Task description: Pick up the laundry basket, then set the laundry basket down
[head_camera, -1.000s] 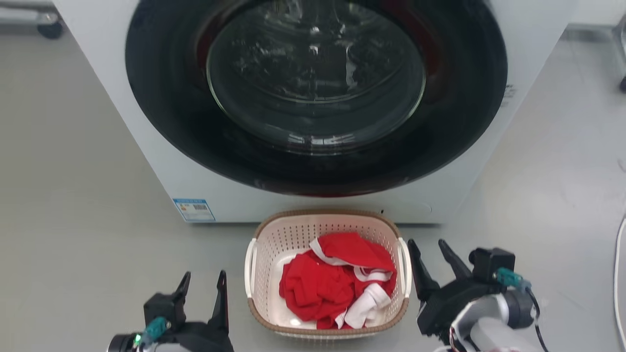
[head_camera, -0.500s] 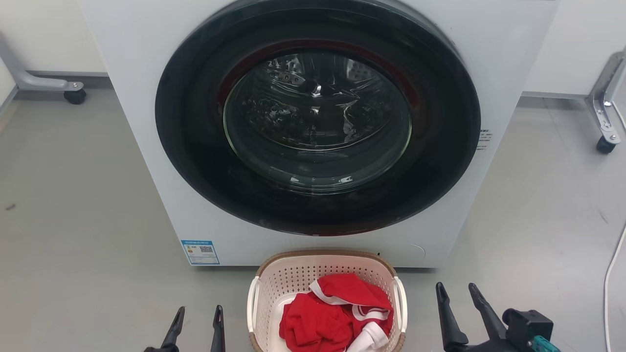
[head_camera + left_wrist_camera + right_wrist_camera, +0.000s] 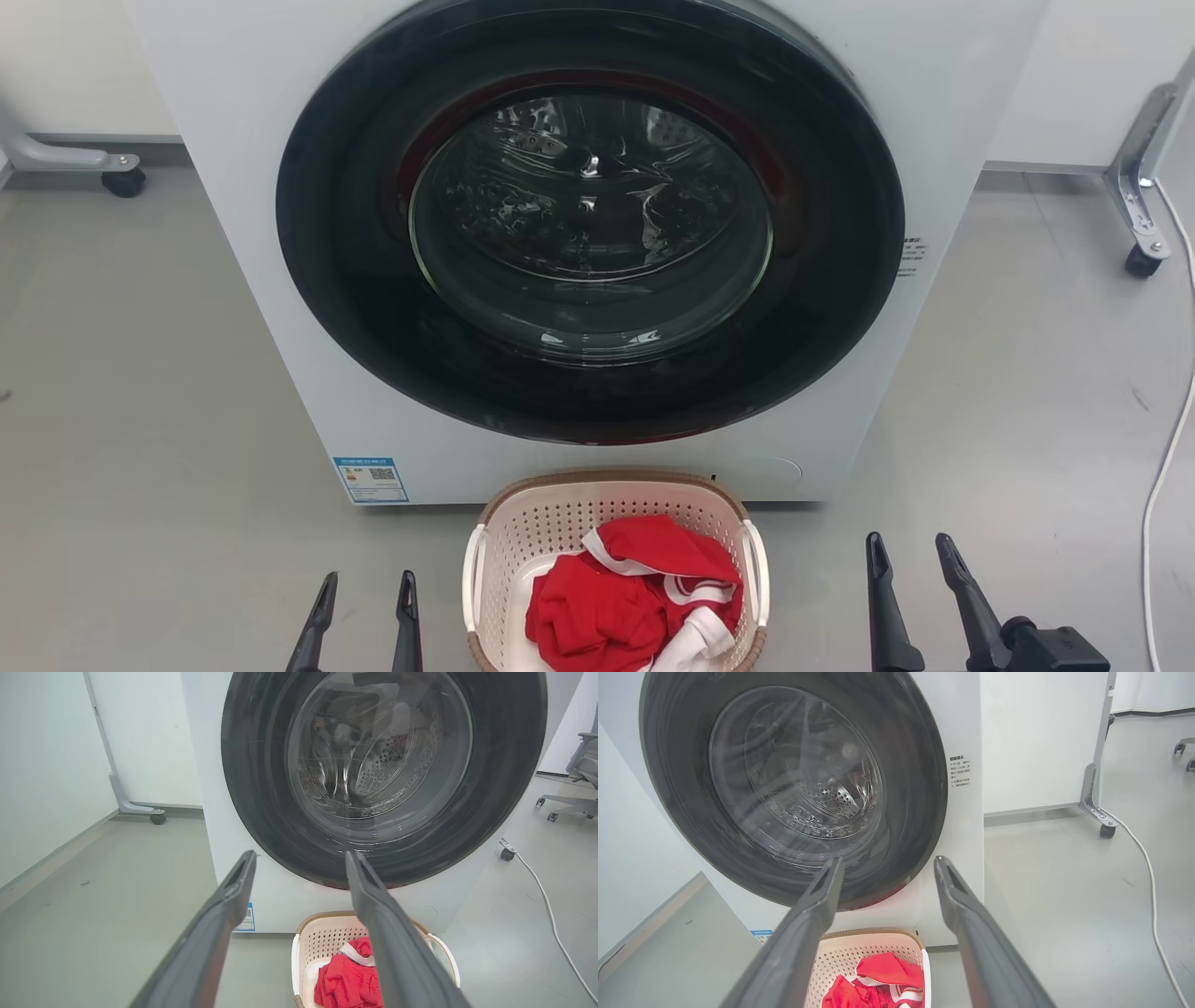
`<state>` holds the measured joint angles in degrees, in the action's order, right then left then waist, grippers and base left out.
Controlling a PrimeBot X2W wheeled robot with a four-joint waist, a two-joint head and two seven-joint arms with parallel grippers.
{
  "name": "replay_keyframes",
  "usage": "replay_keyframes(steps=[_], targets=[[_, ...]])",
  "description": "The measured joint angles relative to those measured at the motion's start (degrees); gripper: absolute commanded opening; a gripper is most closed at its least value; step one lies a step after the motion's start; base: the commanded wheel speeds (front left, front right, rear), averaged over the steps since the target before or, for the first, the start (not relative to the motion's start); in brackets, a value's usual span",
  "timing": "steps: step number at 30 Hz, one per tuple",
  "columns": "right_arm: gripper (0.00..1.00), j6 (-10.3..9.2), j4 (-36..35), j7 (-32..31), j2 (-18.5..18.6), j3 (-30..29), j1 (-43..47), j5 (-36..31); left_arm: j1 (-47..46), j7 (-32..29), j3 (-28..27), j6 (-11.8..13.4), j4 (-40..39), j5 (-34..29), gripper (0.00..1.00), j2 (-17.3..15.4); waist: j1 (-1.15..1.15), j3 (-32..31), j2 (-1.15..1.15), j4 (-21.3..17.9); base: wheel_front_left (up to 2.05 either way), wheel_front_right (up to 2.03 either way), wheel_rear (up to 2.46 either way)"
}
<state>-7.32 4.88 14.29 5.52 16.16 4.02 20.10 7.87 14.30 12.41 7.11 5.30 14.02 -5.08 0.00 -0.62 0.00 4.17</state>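
The laundry basket (image 3: 560,523), cream perforated plastic with a brown rim and white side handles, stands on the floor right in front of the washing machine, holding red and white clothes (image 3: 635,597). My left gripper (image 3: 366,586) is open to the basket's left, nothing between its fingers. To the basket's right my right gripper (image 3: 910,549) is open and empty too. The left wrist view shows the basket (image 3: 322,945) low between and behind the left gripper (image 3: 301,857) fingers. In the right wrist view the basket (image 3: 859,952) lies below the right gripper (image 3: 886,863).
A white front-loading washing machine (image 3: 233,187) with a large dark round door (image 3: 588,215) stands close behind the basket. Caster feet of frames sit at far left (image 3: 121,177) and far right (image 3: 1141,257). A white cable (image 3: 1167,467) runs along the grey floor at right.
The head camera has tilted up, so the whole picture has slid down. Both grippers stand farther from the basket's handles than before, the right one most clearly.
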Motion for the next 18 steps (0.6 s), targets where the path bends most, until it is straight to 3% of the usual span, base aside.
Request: replay_keyframes(steps=[18], targets=[[1.0,0.0,-6.4,0.0,-1.5,-2.3,1.5,-5.8,0.9,0.0,-1.1,0.0,-2.7,-1.6,1.0,0.9,0.0,0.7,0.0,-0.6,0.0,0.0,0.0]])
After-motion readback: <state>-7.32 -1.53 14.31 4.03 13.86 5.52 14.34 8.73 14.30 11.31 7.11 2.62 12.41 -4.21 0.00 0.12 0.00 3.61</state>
